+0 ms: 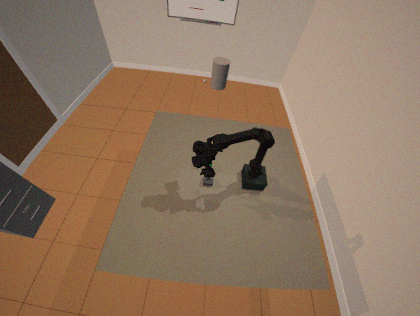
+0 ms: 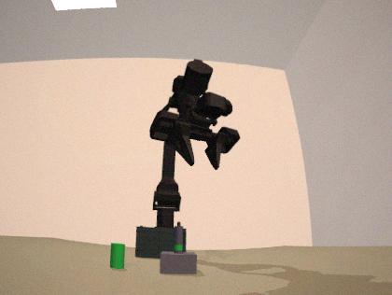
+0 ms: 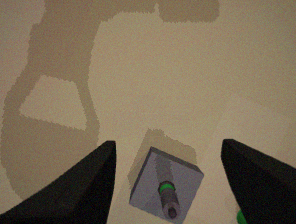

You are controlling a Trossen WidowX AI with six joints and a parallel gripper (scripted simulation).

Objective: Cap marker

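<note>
This is a plain indoor room of the office or classroom sort. A whiteboard (image 1: 202,10) hangs on the cream back wall, a grey cylindrical bin (image 1: 220,73) stands on the floor below it, and a grey drawer cabinet (image 1: 22,205) sits at the left beside a dark brown door panel (image 1: 20,107). Orange floor tiles (image 1: 100,145) with white skirting surround 1 grey-beige mat (image 1: 210,240), lit by a ceiling panel (image 2: 84,4).

- The black arm (image 2: 169,173) stands tall, bends over at the top and reaches forward.
- Its tool (image 2: 203,154) hangs high up and points down.
- The two fingers are partly open and hold nothing.
</note>
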